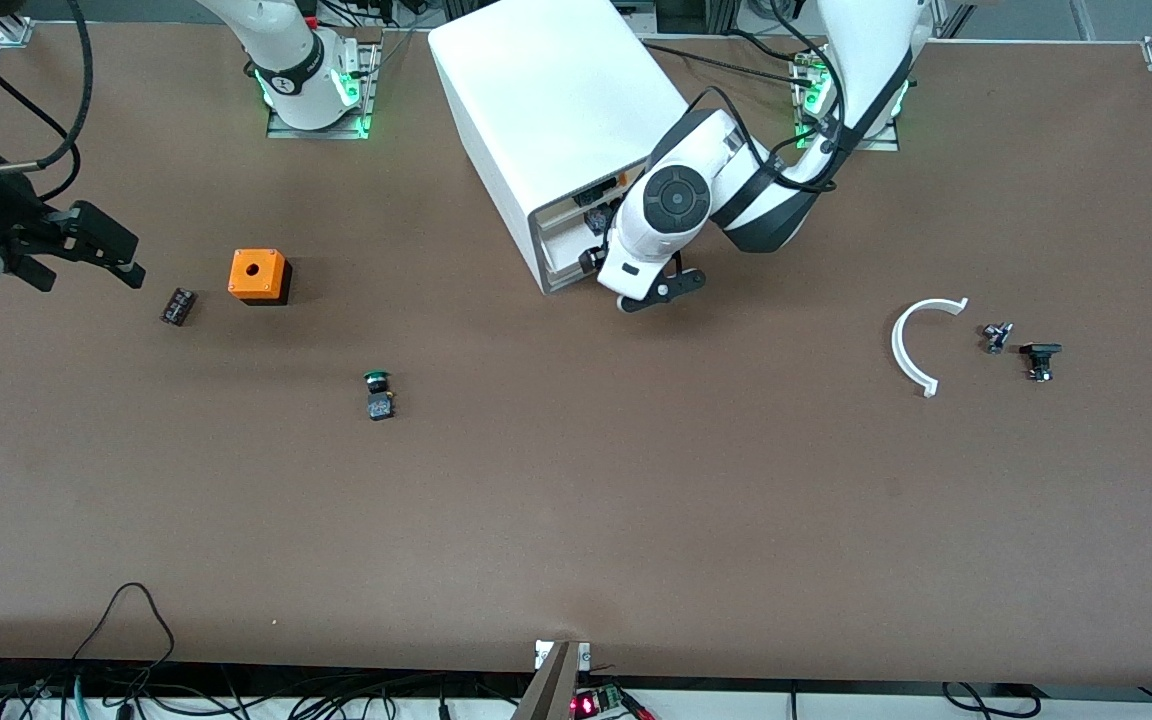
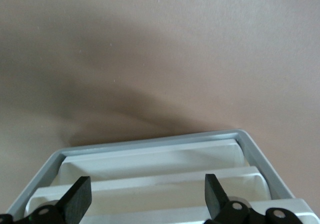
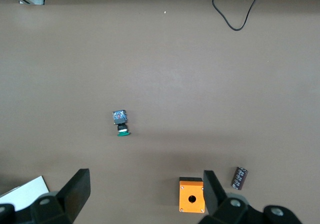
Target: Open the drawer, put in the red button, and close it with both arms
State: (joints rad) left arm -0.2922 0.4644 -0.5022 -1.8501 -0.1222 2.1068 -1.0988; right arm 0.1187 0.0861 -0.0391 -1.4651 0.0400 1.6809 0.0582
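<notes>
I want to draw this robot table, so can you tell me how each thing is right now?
left claw: open, at the drawer cabinet's front.
right claw: open, in the air over the right arm's end of the table.
drawer cabinet: top drawer looks partly open.
green button: lying on its side.
orange box: upright, hole on top.
white arc: lying flat.

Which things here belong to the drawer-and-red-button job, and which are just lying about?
Job: white drawer unit; left hand, open at its front; right hand, open, over the table's right-arm end. No red button visible.
Lying about: green button, orange box, dark cylinder, white arc, two small dark parts.
</notes>
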